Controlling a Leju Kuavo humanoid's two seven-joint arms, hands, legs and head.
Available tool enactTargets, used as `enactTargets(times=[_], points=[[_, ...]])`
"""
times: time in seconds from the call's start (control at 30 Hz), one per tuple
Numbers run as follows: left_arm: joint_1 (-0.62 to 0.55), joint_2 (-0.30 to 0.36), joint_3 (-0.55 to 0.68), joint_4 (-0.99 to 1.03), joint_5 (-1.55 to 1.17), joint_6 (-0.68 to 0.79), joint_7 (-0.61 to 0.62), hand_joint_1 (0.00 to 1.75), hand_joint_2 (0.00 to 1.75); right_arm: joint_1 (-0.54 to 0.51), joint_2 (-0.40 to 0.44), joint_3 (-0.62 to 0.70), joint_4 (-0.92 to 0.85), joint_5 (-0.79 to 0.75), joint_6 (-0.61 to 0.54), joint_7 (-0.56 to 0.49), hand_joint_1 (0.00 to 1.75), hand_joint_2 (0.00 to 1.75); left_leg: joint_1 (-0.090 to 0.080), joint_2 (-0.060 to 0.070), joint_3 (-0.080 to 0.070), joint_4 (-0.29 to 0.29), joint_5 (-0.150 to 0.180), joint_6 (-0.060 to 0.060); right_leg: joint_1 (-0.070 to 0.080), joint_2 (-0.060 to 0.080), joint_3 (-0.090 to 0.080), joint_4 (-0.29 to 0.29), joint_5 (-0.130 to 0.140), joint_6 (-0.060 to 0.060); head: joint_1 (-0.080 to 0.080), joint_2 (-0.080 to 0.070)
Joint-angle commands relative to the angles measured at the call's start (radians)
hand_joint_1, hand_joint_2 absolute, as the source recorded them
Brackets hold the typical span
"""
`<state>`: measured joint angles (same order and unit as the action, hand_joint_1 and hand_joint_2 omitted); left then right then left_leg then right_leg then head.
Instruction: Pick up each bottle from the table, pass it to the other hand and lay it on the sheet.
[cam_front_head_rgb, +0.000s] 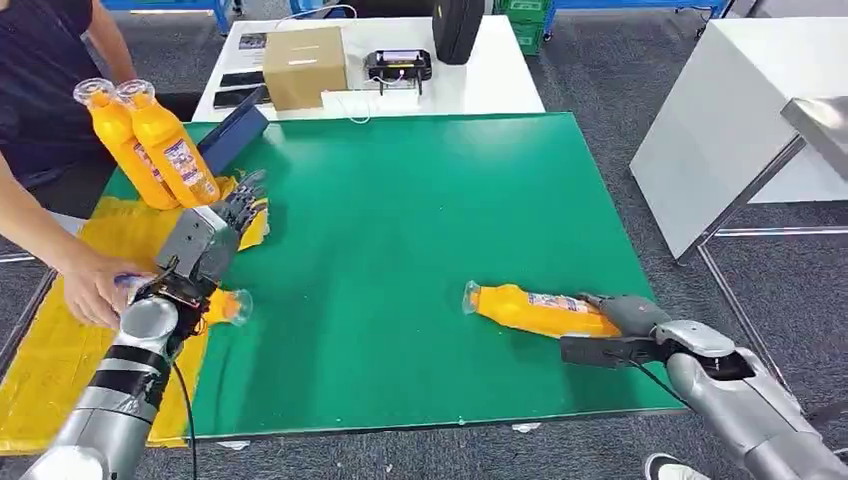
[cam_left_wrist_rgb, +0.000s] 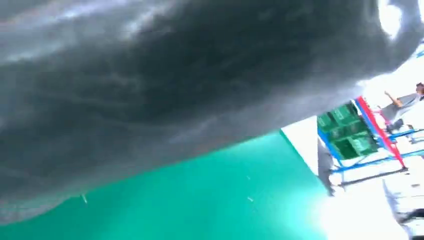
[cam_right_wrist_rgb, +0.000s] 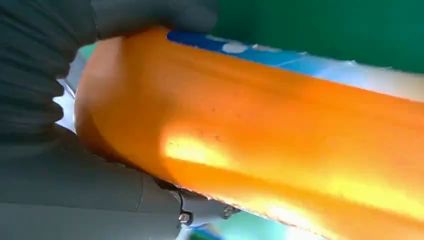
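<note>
Nearest the camera at left, the left robot hand (cam_front_head_rgb: 215, 235) hangs over the edge of the yellow sheet (cam_front_head_rgb: 60, 350) with its dark fingers (cam_front_head_rgb: 245, 195) spread and holding nothing, a bottle (cam_front_head_rgb: 228, 306) lying just beneath its wrist beside a person's hand (cam_front_head_rgb: 92, 285); two more orange bottles (cam_front_head_rgb: 150, 140) stand upright at the sheet's far end. Across the green tabletop (cam_front_head_rgb: 400, 220), near the front right, a fourth bottle (cam_front_head_rgb: 540, 310) lies on its side, cap toward the left, its base gripped by the right robot hand (cam_front_head_rgb: 625, 325), whose grey thumb (cam_right_wrist_rgb: 155, 17) and palm press against the orange body.
</note>
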<state>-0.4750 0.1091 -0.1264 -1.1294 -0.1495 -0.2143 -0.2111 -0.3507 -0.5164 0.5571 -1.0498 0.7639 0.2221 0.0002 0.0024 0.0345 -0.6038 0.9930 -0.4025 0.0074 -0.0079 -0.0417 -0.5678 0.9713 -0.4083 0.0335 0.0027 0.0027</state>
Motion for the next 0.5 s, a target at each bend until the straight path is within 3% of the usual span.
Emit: enactTargets(times=[0.03,0.27,0.4,0.43,0.5], points=[[0.143,-0.015,0.115,-0.145,0.119,-0.045,0.059,0.0,0.0,0.126,0.271,-0.183,-0.133,-0.071,-0.086,0.144,1.75,1.75,0.001,0.007,0.001,-0.002,-0.001,-0.002,0.001,0.013,-0.002,-0.001,0.002,-0.002,-0.001,0.0],[0.131,-0.019,0.111,-0.138,0.119,-0.045,0.063,0.0,0.0,0.133,0.258,-0.192,-0.126,-0.075,-0.083,0.136,1.75,1.75,0.001,-0.004,-0.005,0.0,0.004,0.0,0.001,0.002,-0.007,-0.001,0.0,-0.001,-0.002,0.0],[0.131,-0.019,0.111,-0.138,0.119,-0.045,0.063,0.0,0.0,0.133,0.258,-0.192,-0.126,-0.075,-0.083,0.136,1.75,1.75,0.002,-0.005,-0.007,0.0,0.003,0.0,0.0,0.003,-0.007,0.0,-0.001,-0.001,-0.001,0.0],[0.154,-0.028,0.129,-0.161,0.148,-0.039,0.077,0.0,0.0,0.161,0.345,-0.306,-0.17,-0.165,-0.17,0.091,1.75,1.75,0.001,-0.005,-0.008,0.0,0.003,0.0,0.0,0.002,-0.008,0.0,0.0,-0.001,-0.001,0.0],[0.23,-0.052,0.161,-0.261,0.24,-0.057,0.113,0.0,0.0,0.21,0.436,-0.34,-0.397,-0.189,-0.25,0.079,1.75,1.75,0.0,-0.004,-0.009,0.0,0.002,0.0,-0.001,0.003,-0.009,0.0,0.0,-0.001,-0.001,0.0]])
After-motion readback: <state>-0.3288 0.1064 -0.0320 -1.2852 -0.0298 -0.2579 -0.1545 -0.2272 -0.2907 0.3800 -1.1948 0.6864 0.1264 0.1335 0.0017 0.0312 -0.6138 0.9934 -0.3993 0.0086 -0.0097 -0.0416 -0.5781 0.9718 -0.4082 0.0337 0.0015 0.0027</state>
